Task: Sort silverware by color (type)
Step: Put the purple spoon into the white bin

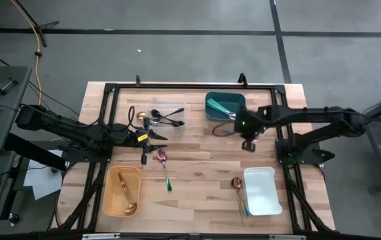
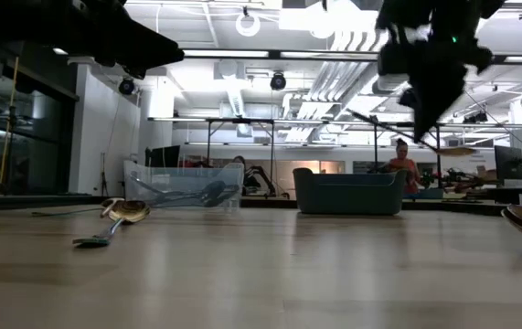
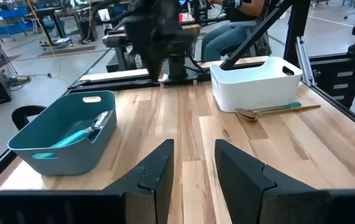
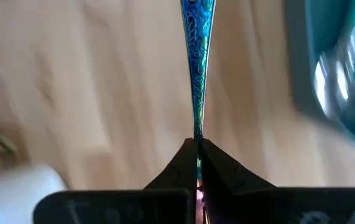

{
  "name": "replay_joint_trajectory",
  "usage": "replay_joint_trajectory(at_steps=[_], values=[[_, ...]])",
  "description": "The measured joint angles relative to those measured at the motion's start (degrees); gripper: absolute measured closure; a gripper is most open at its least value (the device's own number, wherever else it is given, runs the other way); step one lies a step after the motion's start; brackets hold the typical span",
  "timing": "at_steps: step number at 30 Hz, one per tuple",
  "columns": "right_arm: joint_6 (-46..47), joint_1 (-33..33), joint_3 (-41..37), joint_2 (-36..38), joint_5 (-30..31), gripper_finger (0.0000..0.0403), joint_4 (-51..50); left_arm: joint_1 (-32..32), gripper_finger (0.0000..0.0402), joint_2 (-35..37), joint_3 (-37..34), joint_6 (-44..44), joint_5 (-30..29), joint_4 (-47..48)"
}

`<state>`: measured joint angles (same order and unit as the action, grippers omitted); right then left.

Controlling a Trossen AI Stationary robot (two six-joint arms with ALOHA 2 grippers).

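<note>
Wood table [image 1: 197,167]; right pincer [image 4: 197,146] pinching slim iridescent blue-green utensil [image 4: 197,56]; left pincer [image 3: 193,163] parted, empty.

We are looking at two arms built of dark, near-black links. The left arm [image 1: 77,130] is showing black cabling along its links and a small yellow marking near its wrist. The right arm [image 1: 310,120] is wearing the same matte black housing. Each gripper is ending in two dark, wedge-shaped fingers [image 3: 158,171], tapering to thin tips.
</note>
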<state>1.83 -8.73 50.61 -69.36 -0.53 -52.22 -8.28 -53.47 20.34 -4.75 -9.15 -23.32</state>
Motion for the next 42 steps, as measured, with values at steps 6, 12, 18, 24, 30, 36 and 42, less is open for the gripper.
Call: replay_joint_trajectory(at_steps=[6,12,18,24,30,36,42], values=[[3.6,10.4,-4.1,-0.5,7.1,0.0402,28.9,0.0,0.0291,0.0,0.0,0.0,0.0,-0.2],[2.1,13.4,-12.0,-5.8,14.0,0.0402,65.6,0.0,0.0291,-0.1,0.0,0.1,2.0,-0.1],[-1.5,13.2,-13.9,-16.3,14.1,0.0403,89.3,0.0,0.0291,-0.1,0.0,0.0,3.6,-0.8],[-5.6,11.7,-10.3,-24.5,10.3,0.0403,97.4,0.0,0.0291,-0.1,0.0,0.0,2.9,-0.9],[-5.5,10.4,-7.9,-25.9,6.9,0.0403,97.2,0.0,0.0291,-0.1,0.0,-1.2,2.8,-1.0],[-5.1,10.2,-7.3,-25.8,5.4,0.0403,97.3,0.0,0.0291,-0.1,0.0,-3.0,2.6,-0.9],[-4.6,10.3,-7.2,-25.8,5.4,0.0403,97.5,0.0,0.0291,-0.1,0.0,-2.9,2.6,-0.9]])
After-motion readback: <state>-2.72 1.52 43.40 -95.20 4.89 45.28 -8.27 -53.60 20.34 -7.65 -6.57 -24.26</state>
